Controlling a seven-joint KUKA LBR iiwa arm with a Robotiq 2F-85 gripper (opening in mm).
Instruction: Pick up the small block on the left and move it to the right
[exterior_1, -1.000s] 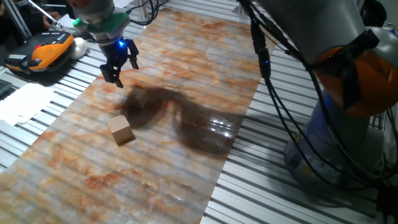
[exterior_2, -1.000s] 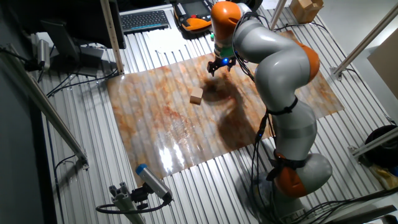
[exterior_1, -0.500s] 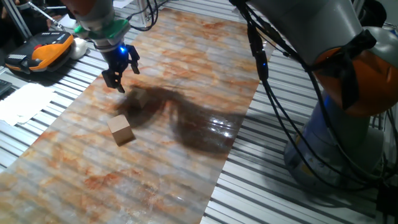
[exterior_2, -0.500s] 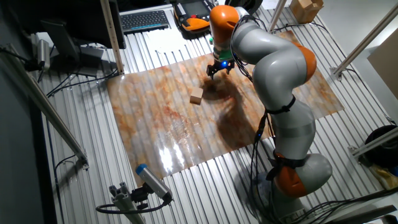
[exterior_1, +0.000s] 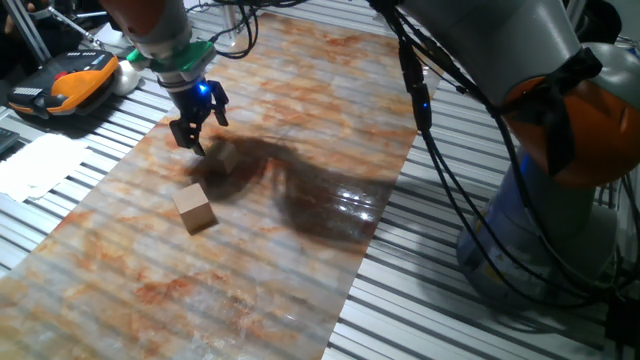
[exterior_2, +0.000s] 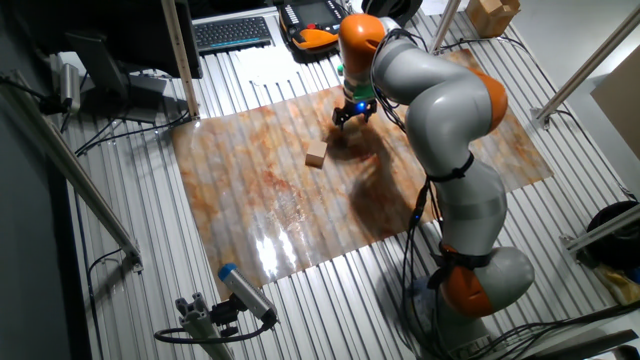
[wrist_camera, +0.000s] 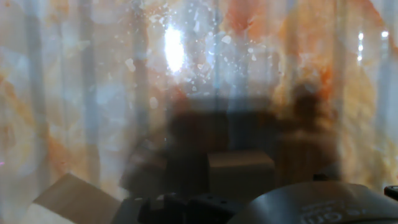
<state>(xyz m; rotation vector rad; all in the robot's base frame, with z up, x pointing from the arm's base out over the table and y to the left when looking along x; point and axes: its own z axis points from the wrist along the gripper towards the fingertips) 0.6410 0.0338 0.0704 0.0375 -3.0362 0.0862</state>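
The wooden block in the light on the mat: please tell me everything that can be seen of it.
The block is a plain light-tan cube that looks like bare wood, with no marks. It sits flat on the orange-and-white mat, beside the arm's shadow. Only the mat touches it; the open gripper hangs apart from it. The hand view shows just part of it at the bottom left.

We see a matt, light-tan wooden block (exterior_1: 195, 210) on a glossy, marbled orange-and-white mat (exterior_1: 300, 270) that throws back glare. Under it, the table (exterior_1: 420, 300) is ribbed, dull silver metal. The arm's shells (exterior_2: 440, 95) look like smooth grey and orange plastic.
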